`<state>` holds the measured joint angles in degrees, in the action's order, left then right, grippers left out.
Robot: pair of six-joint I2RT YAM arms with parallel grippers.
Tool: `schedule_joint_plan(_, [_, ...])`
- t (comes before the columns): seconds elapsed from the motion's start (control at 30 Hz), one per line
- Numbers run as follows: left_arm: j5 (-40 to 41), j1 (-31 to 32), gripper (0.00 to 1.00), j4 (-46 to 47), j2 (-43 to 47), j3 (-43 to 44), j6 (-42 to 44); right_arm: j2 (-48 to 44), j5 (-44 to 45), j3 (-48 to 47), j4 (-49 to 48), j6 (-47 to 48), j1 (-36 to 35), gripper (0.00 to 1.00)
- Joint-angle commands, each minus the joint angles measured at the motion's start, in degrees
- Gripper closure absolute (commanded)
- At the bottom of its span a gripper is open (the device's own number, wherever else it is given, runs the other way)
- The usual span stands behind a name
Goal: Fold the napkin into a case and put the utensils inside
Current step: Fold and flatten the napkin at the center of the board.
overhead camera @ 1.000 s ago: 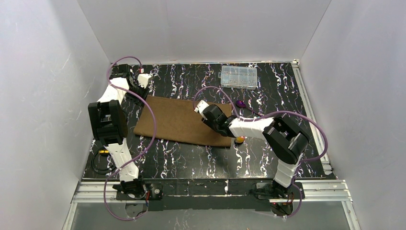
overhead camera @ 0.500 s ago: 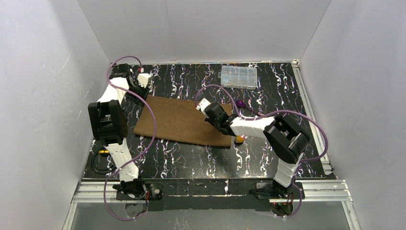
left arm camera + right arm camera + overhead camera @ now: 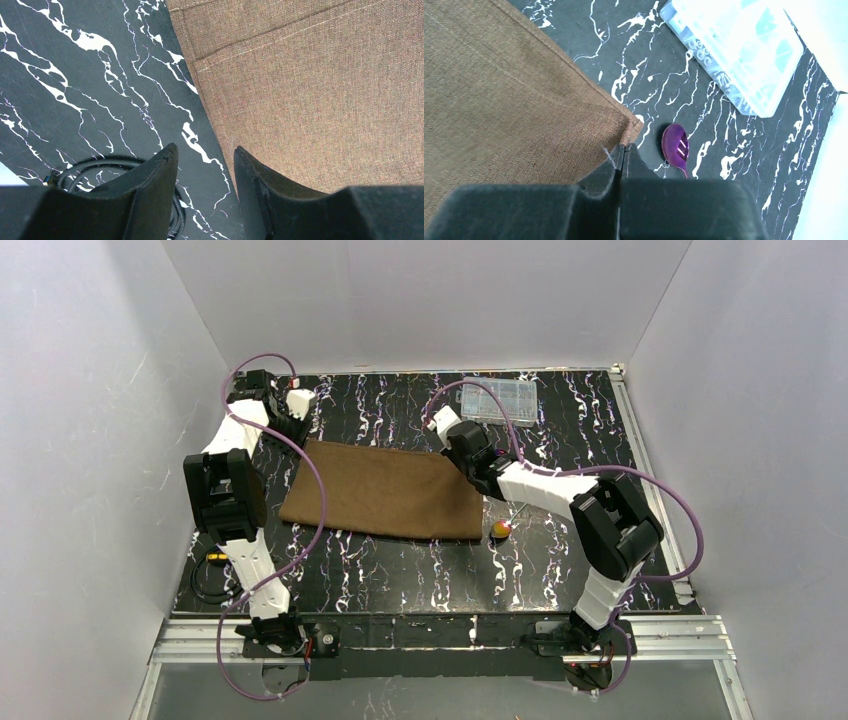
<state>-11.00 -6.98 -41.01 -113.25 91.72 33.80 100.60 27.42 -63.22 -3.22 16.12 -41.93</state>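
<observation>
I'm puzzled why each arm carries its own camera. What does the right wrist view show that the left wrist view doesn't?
Only the right wrist view: a purple-headed utensil, a clear plastic box, and the right fingers shut at a corner of the napkin. Only the left wrist view: the left fingers, apart with nothing between them, and a black cable loop. Both: the brown napkin on the black marbled table.

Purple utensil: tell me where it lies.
Right wrist view: the purple utensil lies on the table, right of the napkin corner, below the clear box.
</observation>
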Motion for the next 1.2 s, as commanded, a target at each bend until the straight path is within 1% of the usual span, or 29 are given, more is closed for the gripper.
schedule_joint_plan(0.0, [-1.0, -0.3, 0.56, -1.9, -0.2, 2.1, -0.4, -0.5, -0.7, -2.6, -2.1, 1.0, 1.0, 0.99])
schedule_joint_plan(0.13, [-1.0, -0.3, 0.57, -2.2, -0.4, 2.6, -0.5, -3.3, -2.5, -2.1, -2.1, -0.3, 1.5, 0.99])
schedule_joint_plan(0.3, [-1.2, -0.3, 0.57, -2.2, -1.1, 2.9, -0.9, -11.0, -9.1, -1.4, -2.6, -1.9, -0.2, 0.99])
schedule_joint_plan(0.43, [-1.1, -0.3, 0.57, -2.3, -1.9, 3.2, -1.2, -14.4, -8.3, -0.5, -3.1, -1.8, -0.8, 0.99])
schedule_joint_plan(0.5, [-1.3, -0.3, 0.57, -2.3, -2.3, 3.3, -1.5, -13.2, -5.2, 0.8, -4.4, -1.2, -0.6, 0.99])
schedule_joint_plan(0.7, [-1.2, 0.1, 0.57, -2.4, -3.5, 4.2, -2.3, -1.9, -2.0, -1.0, -3.2, -1.9, 2.0, 0.99])
schedule_joint_plan(0.83, [-0.6, 0.5, 0.57, -2.5, -4.8, 4.8, -2.5, 4.1, 3.5, -4.8, -0.4, -3.3, 3.4, 0.99])
schedule_joint_plan(0.9, [-0.4, 0.6, 0.57, -2.5, -5.6, 5.2, -2.8, 4.8, 3.8, -5.5, 0.9, -3.7, 3.5, 0.99])
schedule_joint_plan(1.03, [-0.8, 1.0, 0.58, -2.4, -7.0, 6.8, -3.3, 2.4, 2.6, -2.9, -1.3, -5.0, 3.5, 0.99])
schedule_joint_plan(1.17, [-1.1, 1.4, 0.58, -2.4, -8.5, 8.0, -3.9, 0.9, 1.8, -1.5, -1.2, -5.5, 3.5, 0.99])
